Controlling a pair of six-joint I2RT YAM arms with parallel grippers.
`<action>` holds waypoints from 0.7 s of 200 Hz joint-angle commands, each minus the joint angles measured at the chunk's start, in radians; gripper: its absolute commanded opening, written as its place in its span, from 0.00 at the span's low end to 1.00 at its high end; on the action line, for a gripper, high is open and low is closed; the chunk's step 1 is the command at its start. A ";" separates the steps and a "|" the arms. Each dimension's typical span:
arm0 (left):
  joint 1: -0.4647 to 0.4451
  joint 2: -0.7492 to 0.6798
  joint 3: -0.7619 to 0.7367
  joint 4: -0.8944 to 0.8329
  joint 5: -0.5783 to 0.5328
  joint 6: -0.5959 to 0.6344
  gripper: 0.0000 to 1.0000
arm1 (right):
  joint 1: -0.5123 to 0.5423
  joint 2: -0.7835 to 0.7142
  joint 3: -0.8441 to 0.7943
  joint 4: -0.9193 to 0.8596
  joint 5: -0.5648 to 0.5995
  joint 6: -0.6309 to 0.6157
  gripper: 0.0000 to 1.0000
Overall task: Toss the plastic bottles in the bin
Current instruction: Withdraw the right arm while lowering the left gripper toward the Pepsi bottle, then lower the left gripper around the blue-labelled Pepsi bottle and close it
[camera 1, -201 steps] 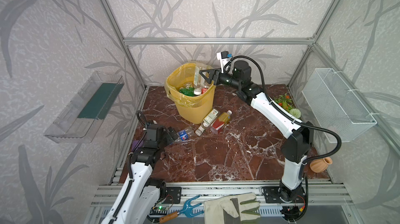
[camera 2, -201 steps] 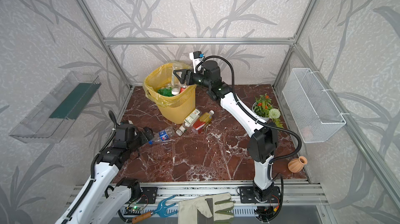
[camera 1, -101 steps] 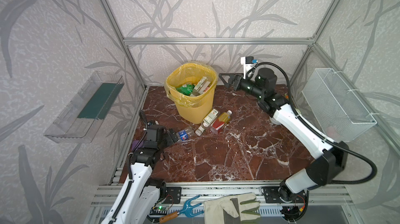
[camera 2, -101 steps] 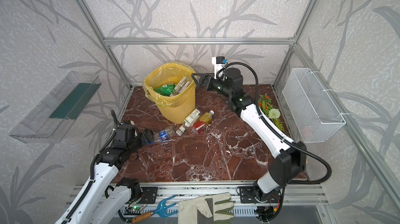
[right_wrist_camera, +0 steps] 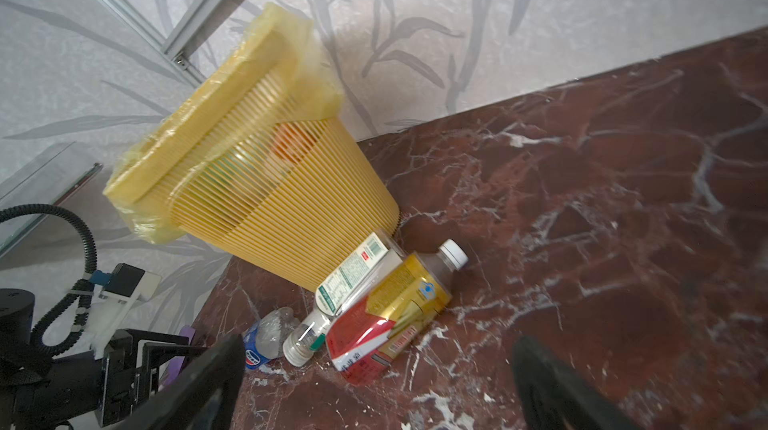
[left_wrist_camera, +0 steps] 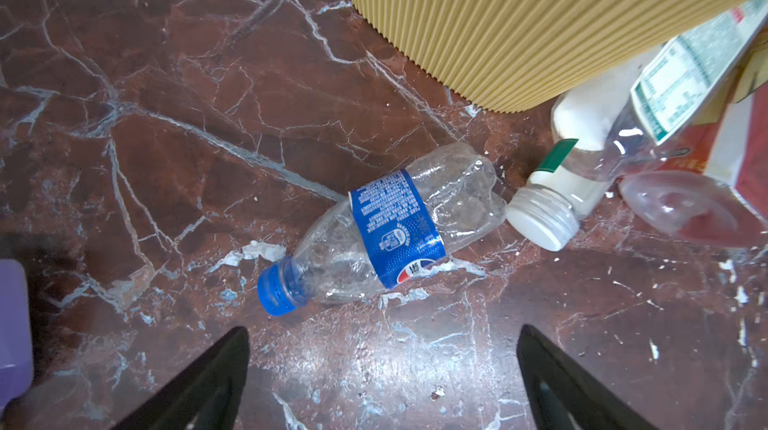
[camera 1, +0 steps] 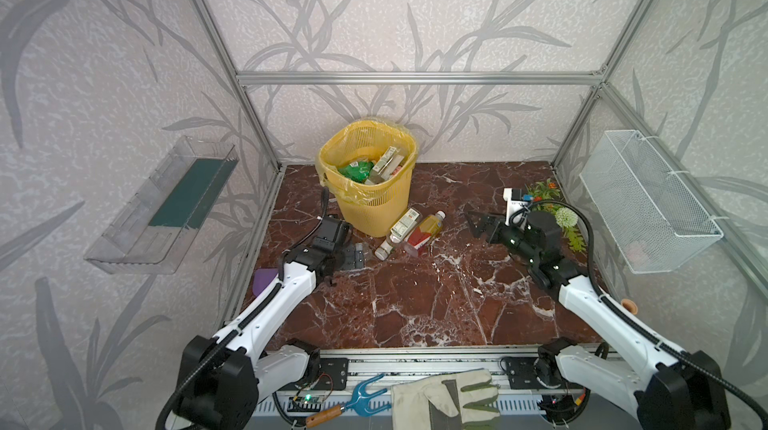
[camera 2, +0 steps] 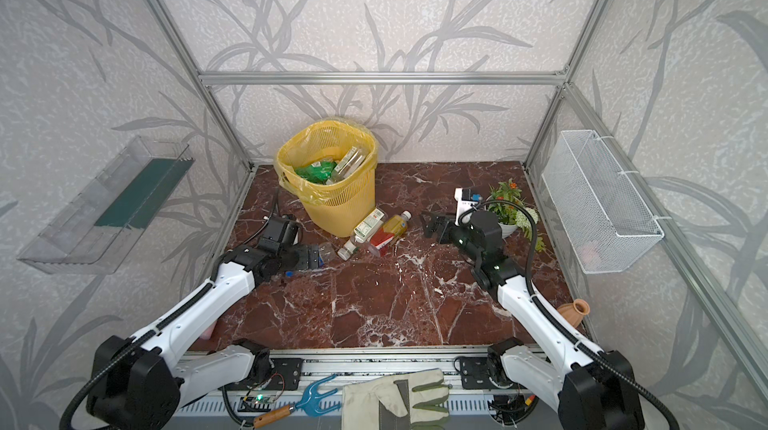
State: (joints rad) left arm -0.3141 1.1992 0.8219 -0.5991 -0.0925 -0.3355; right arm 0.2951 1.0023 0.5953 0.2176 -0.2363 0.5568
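The yellow bin [camera 1: 374, 207] [camera 2: 340, 207] stands at the back left, with several plastic bottles [camera 1: 386, 163] inside. Two bottles lie against its foot: a clear one with a green-white label [camera 1: 398, 227] [right_wrist_camera: 353, 278] and an amber one with a red-yellow label [camera 1: 424, 230] [right_wrist_camera: 395, 307]. A crushed clear bottle with a blue label and blue cap [left_wrist_camera: 390, 232] [camera 2: 323, 250] lies just ahead of my left gripper [left_wrist_camera: 382, 332] [camera 1: 353, 257], which is open and empty above the floor. My right gripper [camera 1: 478, 224] [right_wrist_camera: 378, 344] hangs open and empty, right of the two bottles.
A potted plant [camera 1: 557, 215] stands right behind the right wrist. A white wire basket [camera 1: 648, 203] hangs on the right wall, a clear tray [camera 1: 166, 207] on the left wall. A purple object [camera 1: 264, 280] lies by the left arm, a clay vase [camera 2: 575, 309] at the right.
The right gripper opened over the bin, let its bottle fall in, then swung right and down toward the floor. The left gripper edged forward over the blue-label bottle.
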 commanded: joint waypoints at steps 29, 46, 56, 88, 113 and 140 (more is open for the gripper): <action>-0.008 0.109 0.082 -0.075 -0.014 0.166 0.99 | -0.123 -0.183 -0.127 0.004 0.022 0.108 0.99; -0.017 0.110 0.075 -0.078 -0.057 0.192 0.99 | -0.142 -0.198 -0.142 -0.003 0.019 0.109 0.99; -0.027 0.106 0.064 -0.067 -0.079 0.202 0.99 | -0.148 -0.195 -0.147 0.000 0.016 0.114 0.99; -0.042 0.089 -0.013 0.046 -0.091 0.221 0.99 | -0.151 -0.145 -0.150 0.049 -0.011 0.134 0.99; -0.042 0.127 -0.016 0.083 -0.093 0.224 0.99 | -0.152 -0.111 -0.145 0.078 -0.032 0.144 0.99; -0.042 0.160 -0.021 0.122 -0.062 0.225 0.99 | -0.152 -0.105 -0.141 0.081 -0.041 0.144 0.99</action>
State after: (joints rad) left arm -0.3534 1.3342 0.8066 -0.5343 -0.1627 -0.1375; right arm 0.1474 0.8982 0.4519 0.2501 -0.2543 0.6918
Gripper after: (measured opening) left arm 0.991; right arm 0.990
